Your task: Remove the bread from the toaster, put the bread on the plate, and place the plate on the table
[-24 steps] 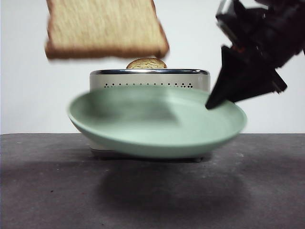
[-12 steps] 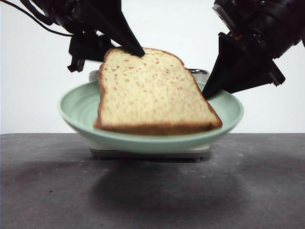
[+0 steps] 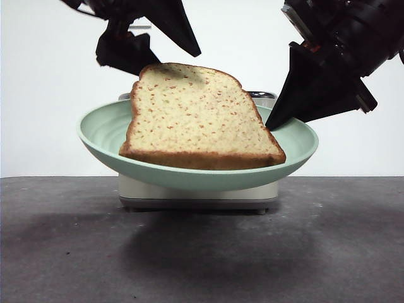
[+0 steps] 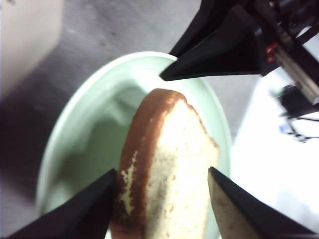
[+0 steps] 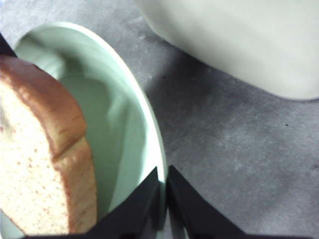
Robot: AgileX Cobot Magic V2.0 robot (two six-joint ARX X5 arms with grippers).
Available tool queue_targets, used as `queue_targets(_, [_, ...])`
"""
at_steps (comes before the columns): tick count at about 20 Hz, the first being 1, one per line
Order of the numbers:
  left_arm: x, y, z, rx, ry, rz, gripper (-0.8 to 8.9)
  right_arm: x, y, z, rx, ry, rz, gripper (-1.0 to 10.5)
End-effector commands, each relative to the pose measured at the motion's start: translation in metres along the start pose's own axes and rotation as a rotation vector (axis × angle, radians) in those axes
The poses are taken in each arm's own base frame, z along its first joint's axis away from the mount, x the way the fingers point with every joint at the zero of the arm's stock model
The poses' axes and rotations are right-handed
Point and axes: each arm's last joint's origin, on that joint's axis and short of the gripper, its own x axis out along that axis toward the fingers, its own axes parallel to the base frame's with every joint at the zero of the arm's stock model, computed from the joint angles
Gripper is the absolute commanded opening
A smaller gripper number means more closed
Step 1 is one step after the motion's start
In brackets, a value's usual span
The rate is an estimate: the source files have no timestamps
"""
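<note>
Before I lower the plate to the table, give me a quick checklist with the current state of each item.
1. Bread lying in the plate: ok, though its domed end sticks up above the rim.
2. Left end effector released: ok, jaws open and apart from the bread.
3. Right end effector clamped on the plate rim: ok.
4. Plate level: not ok, it tilts.
5. Plate clear of the toaster behind it: ok.
6. Table beneath the plate: ok, only shadow shows.

Two slices of bread (image 3: pixel 201 117), one plate (image 3: pixel 101 136), one toaster (image 3: pixel 199 192), and two grippers: left (image 4: pixel 160 180), right (image 5: pixel 163 175).
</note>
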Motion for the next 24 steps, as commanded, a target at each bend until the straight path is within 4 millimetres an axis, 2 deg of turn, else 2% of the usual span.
queue_targets(1, [-0.001, -0.009, 0.012, 0.084, -0.010, 0.069, 3.03, 0.001, 0.002, 0.004, 0.005, -0.011, 0.013, 0.0])
queue_targets(5, [-0.017, -0.017, 0.025, 0.121, -0.034, 0.147, 3.03, 0.001, 0.002, 0.004, 0.005, -0.012, 0.006, 0.0])
queue_targets(9, [-0.041, -0.029, 0.036, 0.136, -0.057, 0.168, 3.02, 0.009, -0.003, 0.003, 0.018, 0.011, 0.001, 0.0])
queue_targets(17, [-0.099, -0.061, 0.049, 0.171, -0.125, 0.193, 2.99, 0.059, -0.032, -0.003, 0.089, 0.085, -0.014, 0.0])
queue_targets(20, [-0.108, -0.066, 0.048, 0.170, -0.124, 0.207, 2.99, 0.076, -0.043, -0.008, 0.111, 0.113, -0.037, 0.0])
queue_targets(24, [-0.109, -0.066, 0.046, 0.158, -0.098, 0.218, 2.99, 0.088, -0.052, -0.016, 0.134, 0.156, -0.081, 0.0])
